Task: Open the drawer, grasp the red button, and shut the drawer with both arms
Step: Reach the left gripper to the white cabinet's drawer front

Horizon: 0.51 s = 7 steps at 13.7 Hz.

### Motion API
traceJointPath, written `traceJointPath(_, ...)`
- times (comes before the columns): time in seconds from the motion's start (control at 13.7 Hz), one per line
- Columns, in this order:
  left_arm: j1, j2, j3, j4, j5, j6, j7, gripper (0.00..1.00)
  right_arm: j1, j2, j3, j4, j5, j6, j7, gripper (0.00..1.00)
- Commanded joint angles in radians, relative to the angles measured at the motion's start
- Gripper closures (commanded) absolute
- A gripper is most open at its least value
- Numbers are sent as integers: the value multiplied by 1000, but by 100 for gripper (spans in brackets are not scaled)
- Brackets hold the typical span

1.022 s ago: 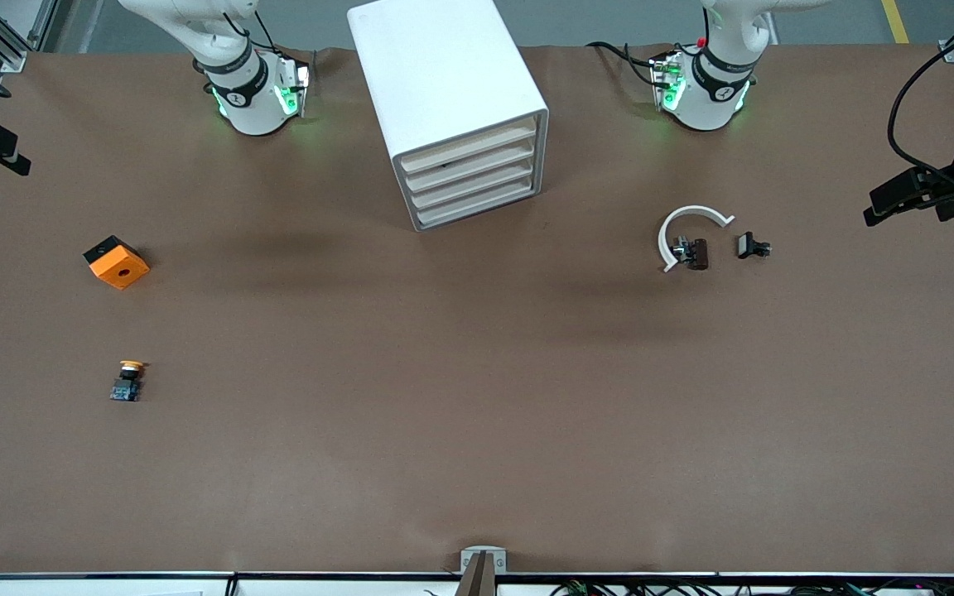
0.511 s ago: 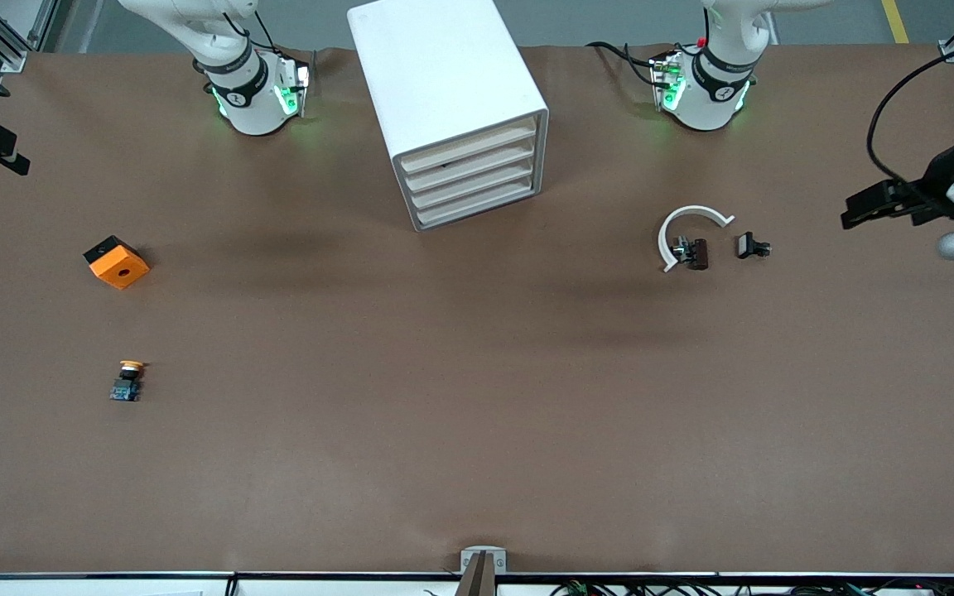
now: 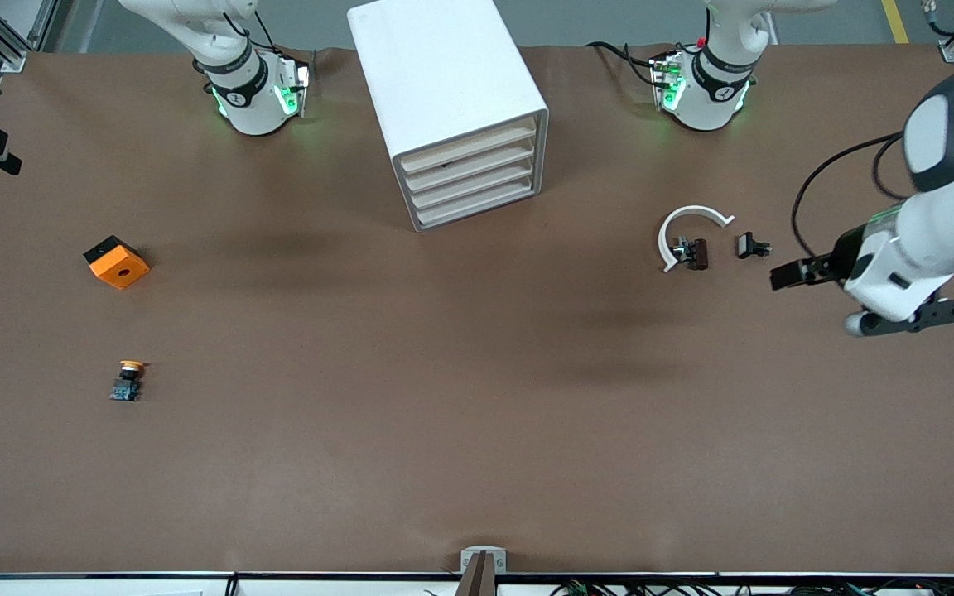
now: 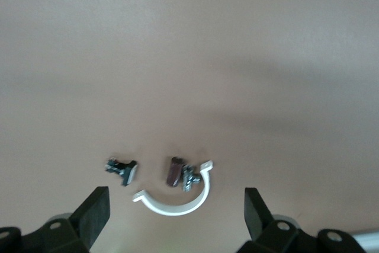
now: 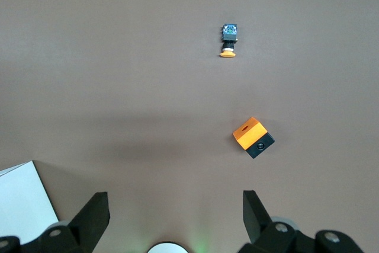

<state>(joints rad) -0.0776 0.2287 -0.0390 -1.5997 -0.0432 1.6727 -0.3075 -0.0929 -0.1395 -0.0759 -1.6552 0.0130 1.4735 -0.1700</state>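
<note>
A white drawer cabinet (image 3: pixel 450 108), all drawers shut, bears no readable label, and no red button shows. The left pincer (image 4: pixel 174 220), spread wide, hangs over the counter (image 3: pixel 477 414) near a white curved clip (image 3: pixel 686 232). The right pincer (image 5: pixel 174 220) is also spread.

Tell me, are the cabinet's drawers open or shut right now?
Shut. All four drawer fronts sit flush in the white cabinet, none pulled out. The left pincer, fingers apart, is over the table, beside the small parts.

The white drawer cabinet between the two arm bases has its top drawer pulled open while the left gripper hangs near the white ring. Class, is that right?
Not quite. On the white drawer cabinet all four drawers are shut, as the front view shows. The rest holds: the left gripper, fingers open, hangs near the white ring.
</note>
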Motion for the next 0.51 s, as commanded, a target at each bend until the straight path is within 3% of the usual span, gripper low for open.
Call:
traceJointPath(0.0,-39,53,-4,15,-3,50,-141,0,-13,70,8,26,-18,-2,-13,0)
traceJointPath(0.22,-178,193,-2,20,89,134,-524,0,-10,158,8,50,-19,13,-14,0)
traceJointPath(0.44,-237,302,-4,102,108,137,-830,0,-7,207,8,90,-65,14,-11,0)
